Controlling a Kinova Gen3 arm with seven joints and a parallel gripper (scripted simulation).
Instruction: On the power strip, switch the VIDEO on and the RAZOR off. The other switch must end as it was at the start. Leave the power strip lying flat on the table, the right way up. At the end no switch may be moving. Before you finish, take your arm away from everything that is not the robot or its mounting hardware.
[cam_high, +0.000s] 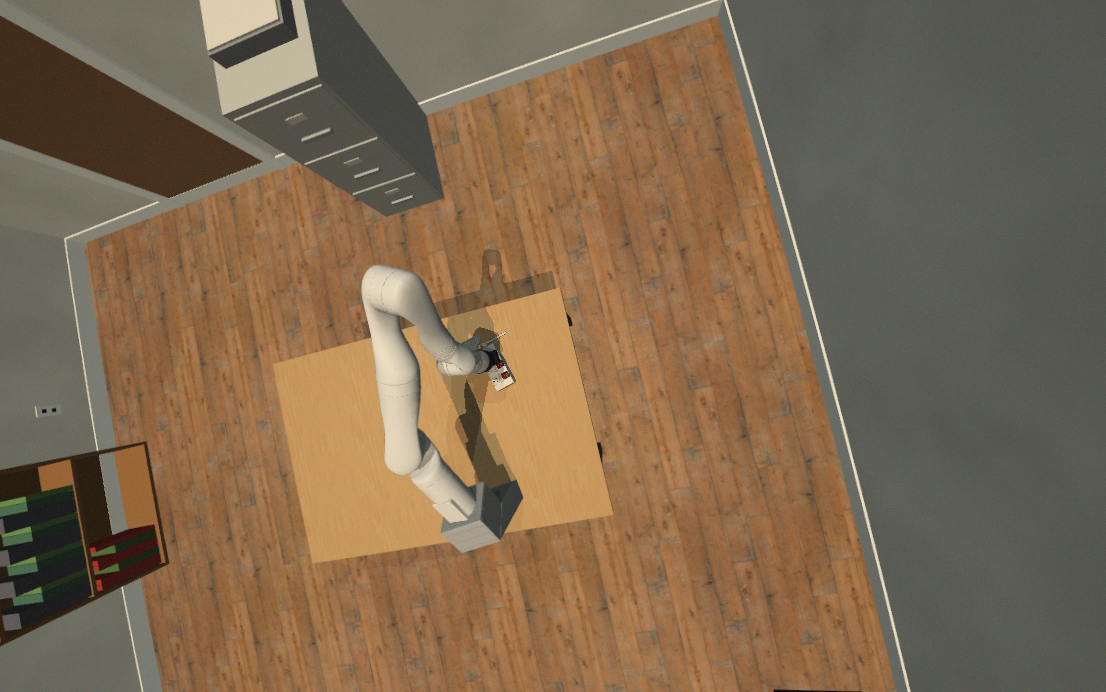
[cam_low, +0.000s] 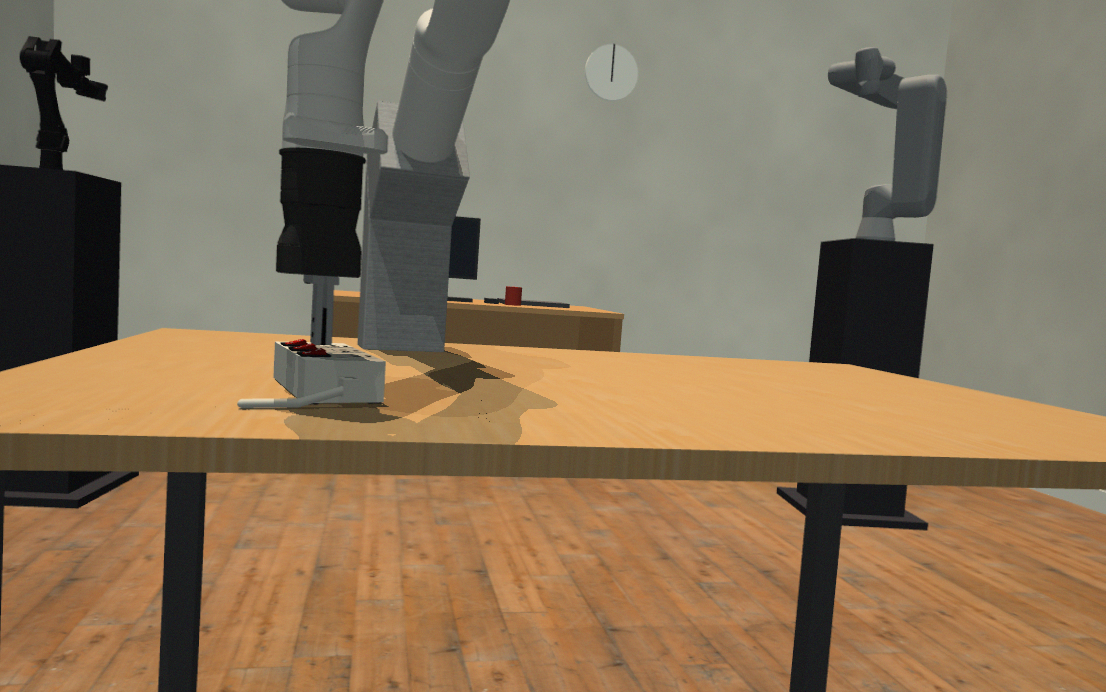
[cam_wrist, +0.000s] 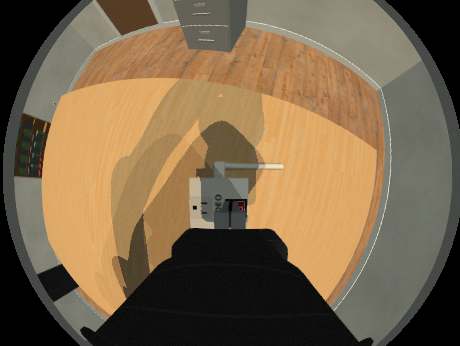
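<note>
The white power strip lies flat, right way up, on the table. My gripper is shut and empty, pointing down with its tips at the strip's top near the VIDEO switch. Contact is not clear. The wrist view shows part of the VIDEO label and a red part of that switch; the fingers cover the rest. Red rockers also show in the exterior view, the nearest rocker being at the cord end. Their settings are too small to read. The RAZOR label is not readable.
A stiff white cord leaves the strip's end and bends sideways over the table. The arm's grey pedestal stands at the table's opposite side. A filing cabinet stands beyond the table.
</note>
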